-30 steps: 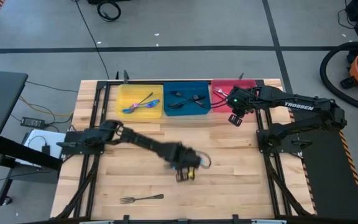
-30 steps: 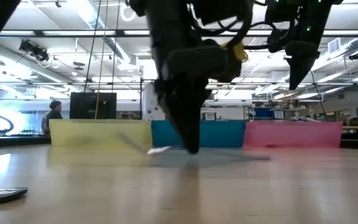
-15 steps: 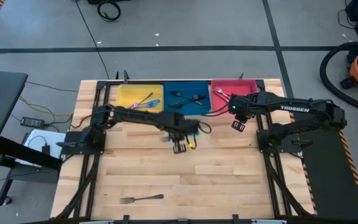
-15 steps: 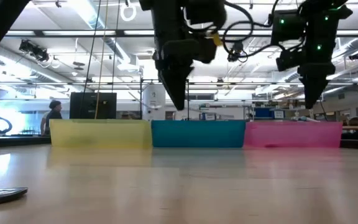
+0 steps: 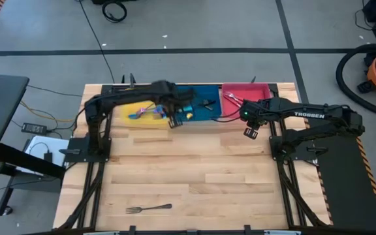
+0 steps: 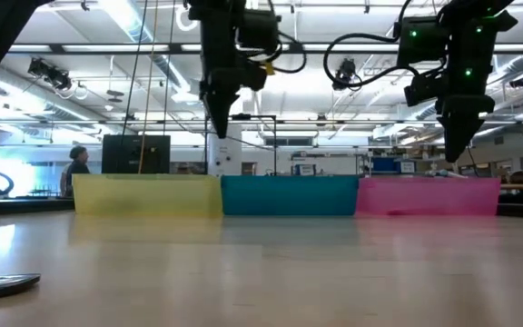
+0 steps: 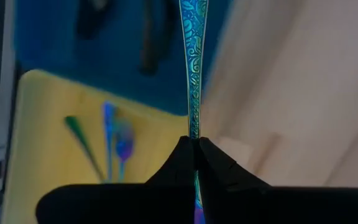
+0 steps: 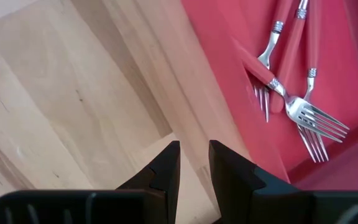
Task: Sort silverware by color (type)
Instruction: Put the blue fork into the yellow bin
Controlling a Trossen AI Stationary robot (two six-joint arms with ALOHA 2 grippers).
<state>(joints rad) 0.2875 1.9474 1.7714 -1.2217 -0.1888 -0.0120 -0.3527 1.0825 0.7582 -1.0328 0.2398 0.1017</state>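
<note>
My left gripper (image 5: 173, 121) hangs over the seam between the yellow tray (image 5: 136, 98) and the blue tray (image 5: 204, 112), shut on an iridescent blue-rainbow utensil (image 7: 193, 62). More iridescent utensils (image 5: 145, 112) lie in the yellow tray, and dark ones (image 5: 198, 103) in the blue tray. Red-handled forks (image 8: 291, 93) lie in the red tray (image 5: 256, 88). One dark fork (image 5: 148, 208) lies flat on the table near its near edge. My right gripper (image 5: 249, 132) is narrowly open and holds nothing, above bare wood just near of the red tray. My left gripper pinches the iridescent utensil's slim patterned handle (image 7: 194, 127) between its two fingers (image 7: 213, 162). The handle runs on past the fingertips, and its working end does not show. The fingers point down in the low view (image 6: 216, 123), and the utensil is lifted clear of table and trays.
The three trays stand side by side along the table's far edge. Bare wood spans the middle of the table (image 5: 194, 176). In the low view the dark fork (image 6: 3, 284) lies at the near left. A person (image 6: 79, 163) shows in the room beyond the table.
My left gripper has risen from the middle of the table and swung toward the far edge, carrying the iridescent utensil to the seam of the yellow and blue trays. My right gripper has shifted slightly toward the near edge and lowered a little.
</note>
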